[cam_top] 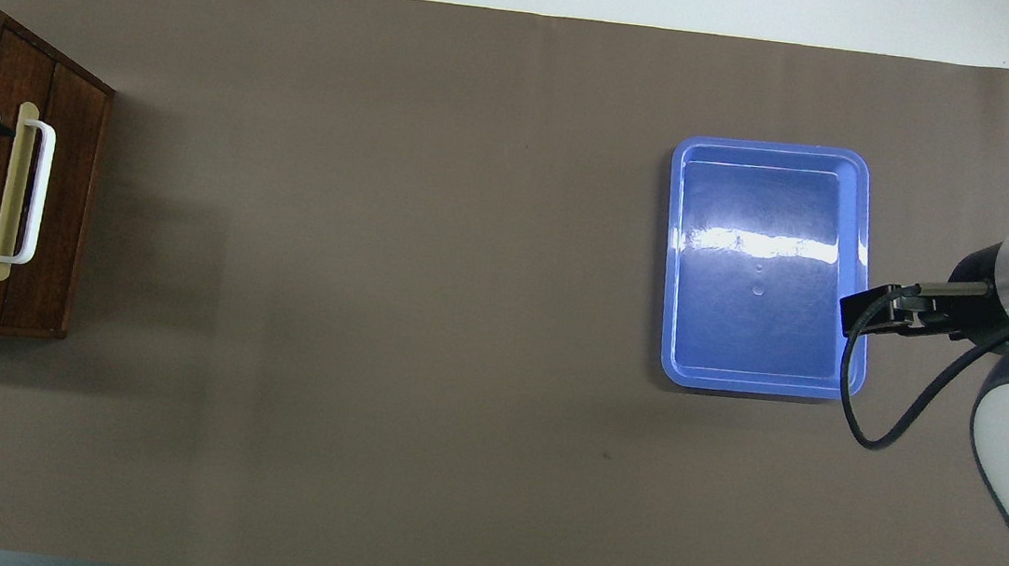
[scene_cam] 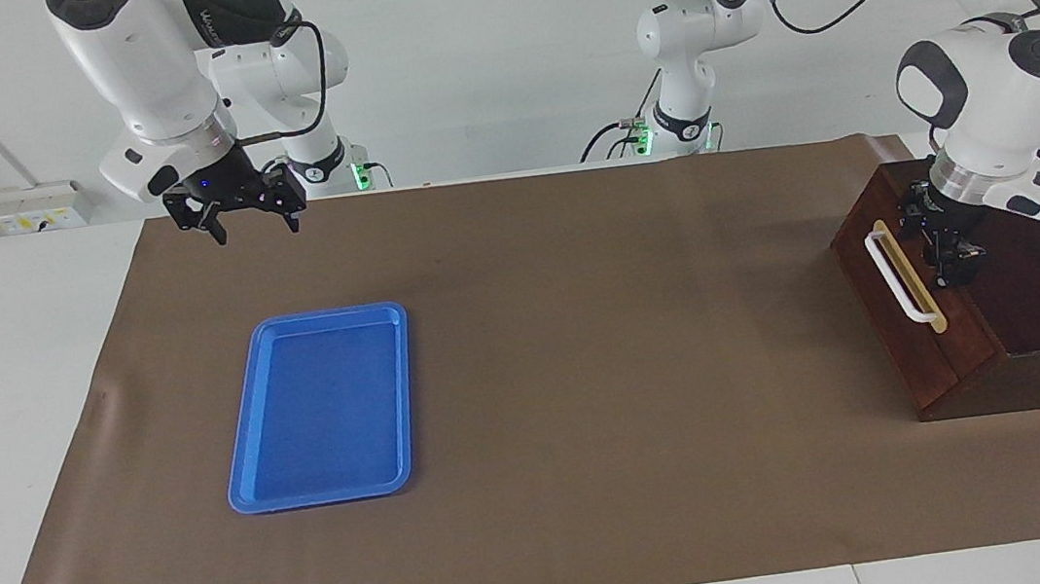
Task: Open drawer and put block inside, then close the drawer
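Desk point(scene_cam: 549, 543) under brown paper carries the dark box with the drawer point(scene_cam: 915, 325) at the left arm's end; its front looks flush, so it seems shut. A blue tray point(scene_cam: 323, 407) lies toward the right arm's end. The left claw point(scene_cam: 952, 257) hangs just over the box top beside the white handle point(scene_cam: 895, 279); its fingers are apart. The right claw point(scene_cam: 249, 220) waits aloft, fingers spread, holding nothing. No block shows anywhere. I judge either closing is finishing, or the handle needs gripping first.
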Available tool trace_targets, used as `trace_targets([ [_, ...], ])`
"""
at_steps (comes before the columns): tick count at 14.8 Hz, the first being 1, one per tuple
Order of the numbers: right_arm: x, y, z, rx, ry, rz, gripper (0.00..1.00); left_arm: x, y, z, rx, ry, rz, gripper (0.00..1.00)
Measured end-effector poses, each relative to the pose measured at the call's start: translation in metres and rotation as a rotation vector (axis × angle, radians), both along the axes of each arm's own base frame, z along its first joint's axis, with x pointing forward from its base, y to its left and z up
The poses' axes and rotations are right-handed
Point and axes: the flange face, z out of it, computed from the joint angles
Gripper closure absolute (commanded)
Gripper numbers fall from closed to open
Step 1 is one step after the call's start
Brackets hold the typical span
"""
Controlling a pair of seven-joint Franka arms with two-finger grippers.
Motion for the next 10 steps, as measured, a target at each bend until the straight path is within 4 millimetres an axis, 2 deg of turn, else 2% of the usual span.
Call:
trace_targets([
  [3, 0.0, 0.0, 0.0, 0.0, 0.0, 0.0, 0.0, -0.001, -0.005, 0.011, 0.002, 0.043, -0.1, 0.0],
  [6, 0.0, 0.0, 0.0, 0.0, 0.0, 0.0, 0.0, -0.014, -0.03, 0.05, -0.002, 0.107, -0.372, 0.0],
  [10, 0.0, 0.0, 0.0, 0.0, 0.0, 0.0, 0.0, -0.042, -0.069, 0.099, -0.037, 0.15, -0.788, 0.0],
])
